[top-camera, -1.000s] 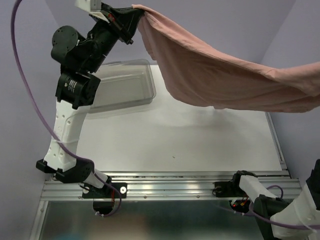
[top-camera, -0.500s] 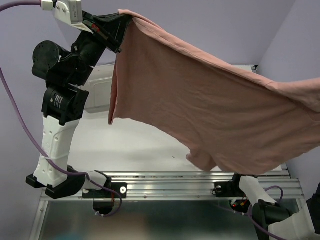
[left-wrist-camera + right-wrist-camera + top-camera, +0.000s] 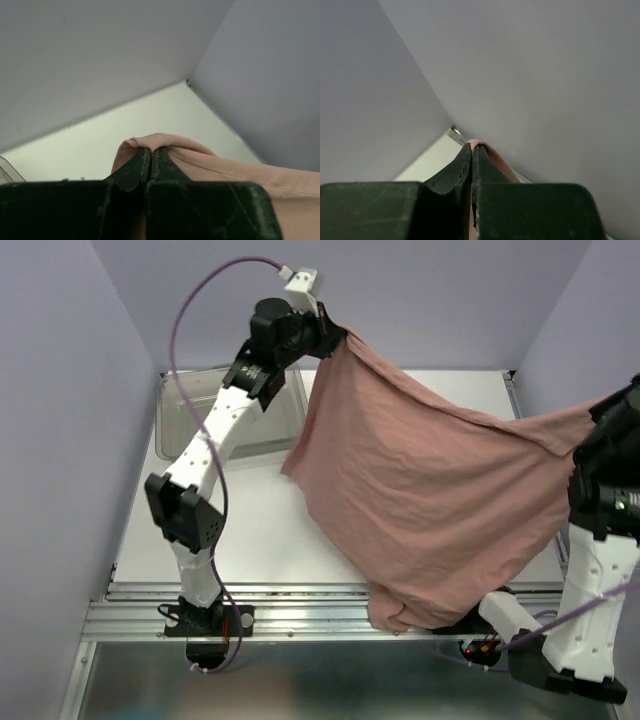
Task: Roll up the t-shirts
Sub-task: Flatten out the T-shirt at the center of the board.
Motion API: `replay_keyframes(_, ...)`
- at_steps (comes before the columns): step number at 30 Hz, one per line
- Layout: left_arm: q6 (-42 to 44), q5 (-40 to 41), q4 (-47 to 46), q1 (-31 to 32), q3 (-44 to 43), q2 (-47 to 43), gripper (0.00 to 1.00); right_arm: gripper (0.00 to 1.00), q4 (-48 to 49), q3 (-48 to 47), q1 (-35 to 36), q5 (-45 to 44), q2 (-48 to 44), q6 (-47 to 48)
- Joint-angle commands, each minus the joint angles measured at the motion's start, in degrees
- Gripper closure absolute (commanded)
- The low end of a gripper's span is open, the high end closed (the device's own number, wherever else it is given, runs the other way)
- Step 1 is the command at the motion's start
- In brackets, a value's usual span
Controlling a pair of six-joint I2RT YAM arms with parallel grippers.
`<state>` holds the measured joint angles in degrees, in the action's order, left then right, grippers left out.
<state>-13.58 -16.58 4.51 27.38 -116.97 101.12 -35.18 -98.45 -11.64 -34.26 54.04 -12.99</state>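
Note:
The dusty-pink t-shirt [image 3: 430, 490] hangs spread in the air over the table, held by two corners. My left gripper [image 3: 335, 337] is shut on its upper left corner at the back, and pink cloth [image 3: 155, 142] bulges over the closed fingertips in the left wrist view. My right gripper [image 3: 600, 412] is shut on the other corner at the far right edge, with a fold of cloth [image 3: 487, 150] pinched at the tips. The shirt's lower edge [image 3: 400, 615] sags down onto the front rail. No print shows on the cloth.
A clear grey plastic bin [image 3: 190, 410] stands at the back left of the white table [image 3: 250, 540], partly behind the left arm. Metal rails [image 3: 320, 615] run along the near edge. Lilac walls close in the back and both sides.
Both arms swung the shirt forward and down: the left gripper moved right and toward the table's back middle, and the shirt dropped from a high stretch to a sagging sheet reaching the front rail.

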Motion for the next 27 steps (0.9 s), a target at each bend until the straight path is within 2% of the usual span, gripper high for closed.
replay_keyframes(1, 0.1, -2.8, -0.7, 0.3, -3.3, 8.2, 1.0, 0.99, 5.3, 8.6, 0.2, -3.0, 5.0, 1.0)
replay_keyframes(3, 0.5, -3.5, 0.4, 0.3, -6.7, 14.6, 1.0, 0.99, 7.0, 11.6, 0.2, -1.9, 8.1, 0.3)
replay_keyframes(6, 0.7, -4.5, 1.5, 0.3, -12.6, 21.6, 1.0, 0.99, 10.1, 16.5, 0.2, -0.4, 15.6, -0.3)
replay_keyframes(7, 0.7, -4.5, 2.8, 0.4, -14.8, 26.5, 1.0, 0.99, 10.7, 17.5, 0.2, -0.1, 20.1, -0.5)
replay_keyframes(9, 0.7, -4.3, 3.8, 0.1, -21.2, 31.3, 1.0, 0.99, 13.1, 18.2, 0.2, -0.6, 24.1, -0.9)
replay_keyframes(13, -0.4, -4.2, 2.9, -1.0, -28.2, 41.8, 1.0, 0.99, 17.0, 17.3, -0.8, -0.1, 33.0, 0.2)
replay_keyframes(19, -3.0, -5.1, -2.7, -4.3, -27.4, 44.7, 1.0, 0.99, 18.6, 11.1, -2.7, 0.0, 43.3, 2.1)
replay_keyframes(23, -3.6, -5.3, -4.1, -5.5, -27.5, 44.4, 1.0, 0.99, 19.2, 8.0, -3.8, 0.0, 46.6, 2.1)
replay_keyframes(27, -3.9, -5.1, -5.6, -6.3, -27.3, 43.9, 1.0, 0.99, 19.4, 7.7, -3.8, 1.3, 45.9, 0.4)
